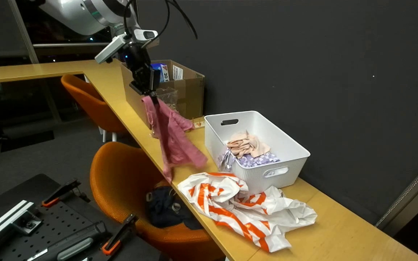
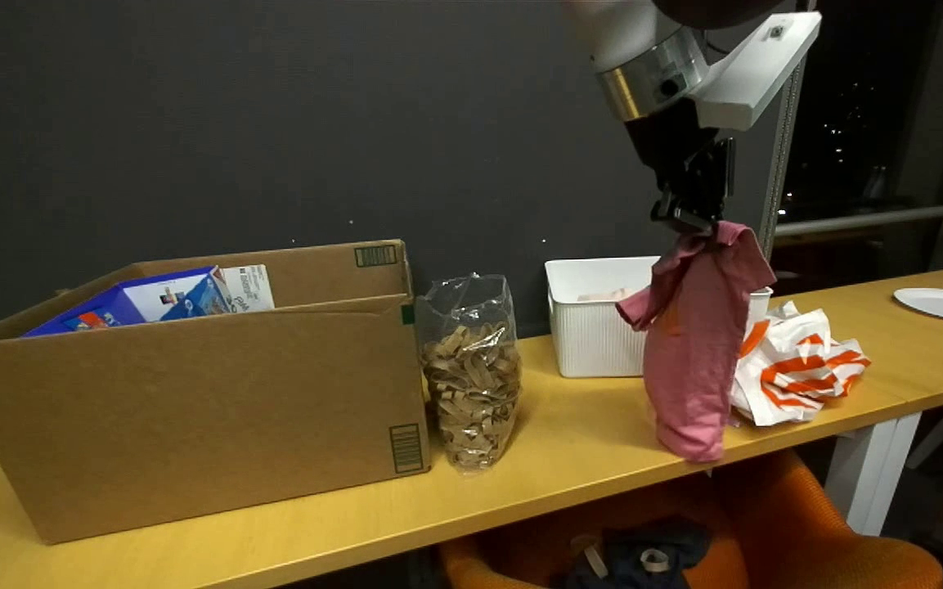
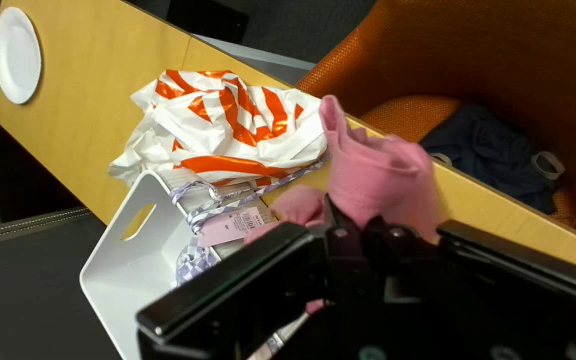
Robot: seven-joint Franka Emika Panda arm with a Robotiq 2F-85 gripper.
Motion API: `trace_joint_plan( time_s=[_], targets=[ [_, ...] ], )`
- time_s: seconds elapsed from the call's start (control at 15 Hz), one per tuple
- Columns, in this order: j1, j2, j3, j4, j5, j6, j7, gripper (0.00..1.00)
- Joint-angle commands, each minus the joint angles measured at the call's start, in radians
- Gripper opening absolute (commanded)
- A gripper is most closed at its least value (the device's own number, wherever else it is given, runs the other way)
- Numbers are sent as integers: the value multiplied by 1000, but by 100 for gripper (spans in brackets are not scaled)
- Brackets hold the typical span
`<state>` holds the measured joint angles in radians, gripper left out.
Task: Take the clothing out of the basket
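Observation:
A pink garment (image 1: 174, 134) hangs from my gripper (image 1: 153, 97), which is shut on its top edge. The garment hangs beside the white basket (image 1: 274, 134), near the table's front edge; I cannot tell whether its lower end touches the table. In an exterior view it hides part of the basket (image 2: 602, 339). A peach cloth (image 1: 247, 143) and a purple checkered cloth (image 1: 259, 159) lie in the basket. In the wrist view, a checkered strap and a pink tag (image 3: 230, 227) hang over the basket's rim. The fingers (image 3: 350, 215) are close together against the pink garment (image 3: 382, 180).
A crumpled white and orange plastic bag (image 1: 245, 214) lies against the basket on the table (image 1: 339, 221). A cardboard box (image 2: 234, 425) and a clear bag of brown pieces (image 2: 471, 384) stand along the table. An orange chair (image 1: 118, 174) stands at the front edge. A white plate (image 3: 17, 55) lies farther along.

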<state>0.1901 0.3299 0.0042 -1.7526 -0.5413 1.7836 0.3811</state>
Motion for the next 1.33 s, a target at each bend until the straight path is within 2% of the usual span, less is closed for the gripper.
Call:
trace_joint_plan(
  time_s=[0.0, 0.33, 0.93, 1.27],
  targets=[
    [4, 11, 33, -15, 50, 22, -27, 2],
    [19, 17, 121, -64, 221, 27, -196, 2],
    [36, 31, 213, -106, 386, 19, -473, 2],
    [39, 24, 252, -187, 425, 63, -629, 2]
  ],
)
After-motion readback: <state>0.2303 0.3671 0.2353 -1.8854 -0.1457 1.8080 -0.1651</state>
